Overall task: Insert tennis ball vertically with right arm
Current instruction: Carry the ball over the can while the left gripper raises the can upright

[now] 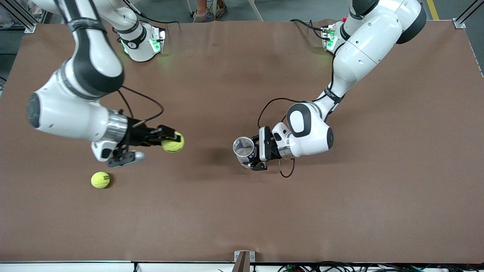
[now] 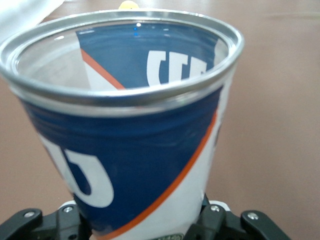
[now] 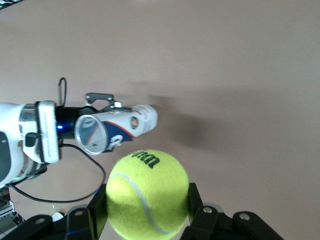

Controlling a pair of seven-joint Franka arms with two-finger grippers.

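My right gripper [image 1: 172, 140] is shut on a yellow tennis ball [image 1: 173, 142], held above the table; the ball fills the right wrist view [image 3: 147, 194] between the black fingers [image 3: 195, 202]. My left gripper [image 1: 252, 153] is shut on a clear tennis ball can [image 1: 243, 148] with a blue, white and orange label and a metal rim, its open mouth turned toward the right arm's end of the table. The can fills the left wrist view [image 2: 135, 135] and also shows in the right wrist view [image 3: 112, 129].
A second yellow tennis ball [image 1: 100, 180] lies on the brown table [image 1: 340, 196], nearer to the front camera than my right gripper. The arms' bases stand along the table edge farthest from the camera.
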